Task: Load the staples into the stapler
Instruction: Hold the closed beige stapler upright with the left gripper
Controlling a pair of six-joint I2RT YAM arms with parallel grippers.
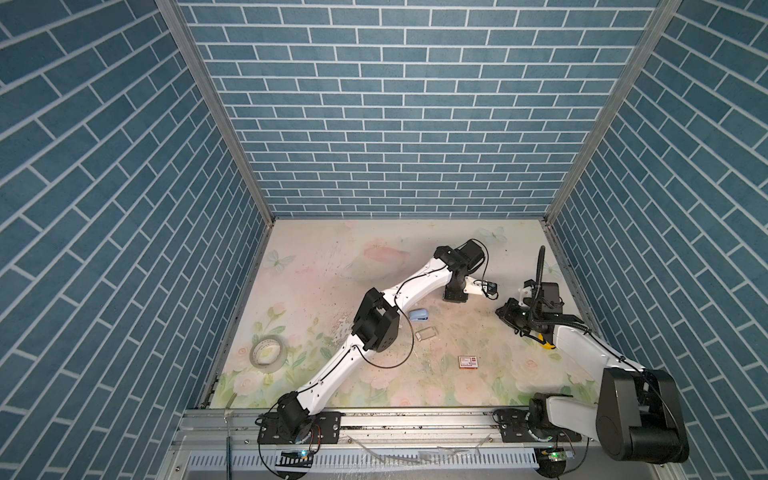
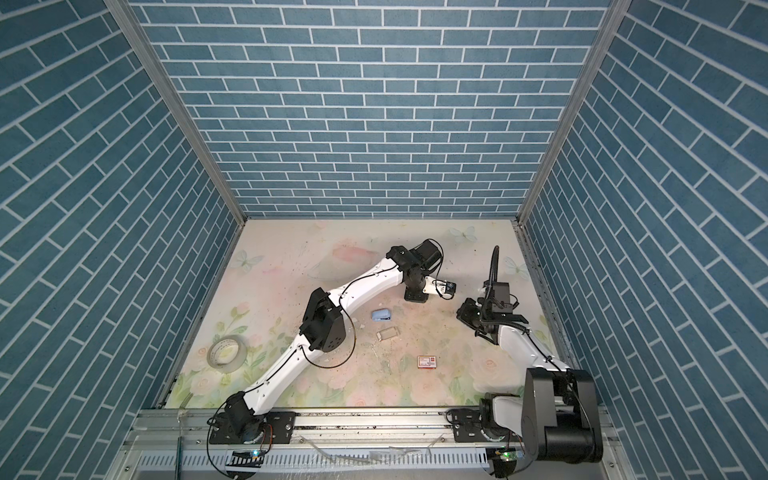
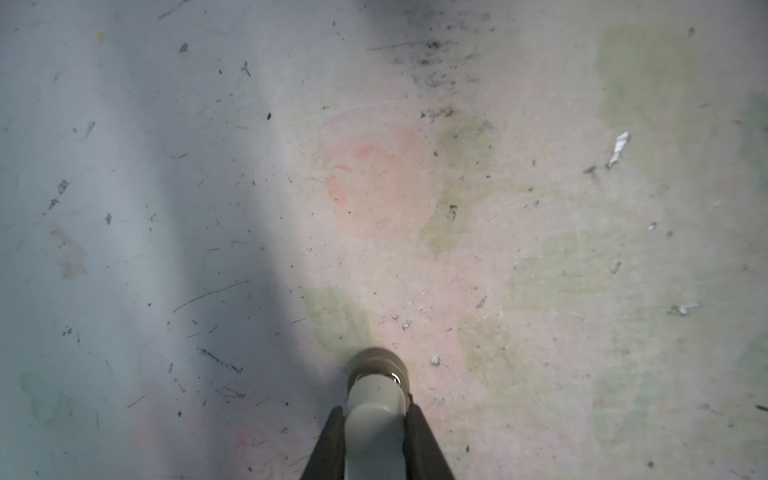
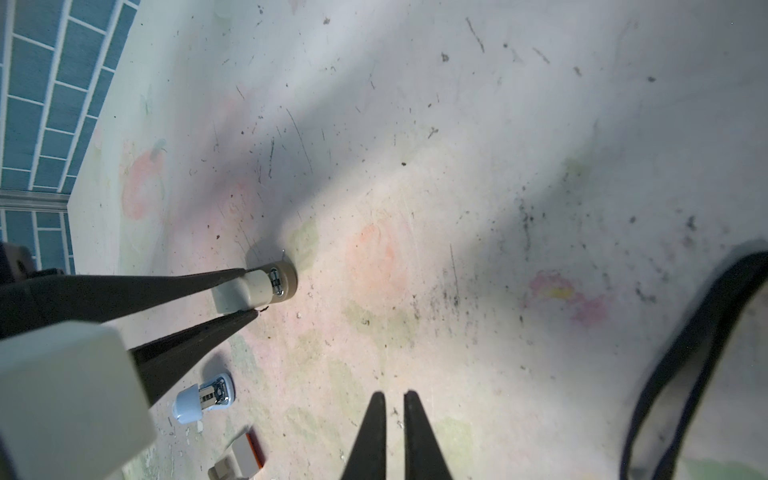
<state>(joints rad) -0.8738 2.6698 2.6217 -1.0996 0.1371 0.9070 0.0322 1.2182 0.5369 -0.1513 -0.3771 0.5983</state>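
**Stapler-loading cell, as I see it from the remote station.** My left gripper (image 3: 374, 409) (image 4: 252, 291) pinches a beige stapler (image 3: 375, 374) (image 4: 266, 284) across its pale body, one finger on each flank. The stapler's chrome part faces the right wrist camera. Its darker round end points down at the floral table (image 1: 332, 249) (image 2: 291, 249), and I cannot tell whether it touches. My right gripper (image 4: 394, 395) hangs near the left one but apart from it. Its tips are drawn almost together, with only a thin slit between them and nothing in it. The staples (image 1: 427, 333) (image 2: 388, 333) lie flat on the table in their pale tray. They are well apart from both grippers, on the side of the left gripper nearer the arm bases. A blue stapler (image 1: 417, 316) (image 2: 380, 316) (image 4: 203, 399) lies just beside the tray, close under the left forearm and touched by neither tool. A red-and-white box (image 1: 468, 361) (image 2: 428, 362) lies nearer the bases than the tray, well apart from the right gripper. A tape roll (image 1: 268, 352) (image 2: 227, 352) lies far off, on the outer side of the left arm.
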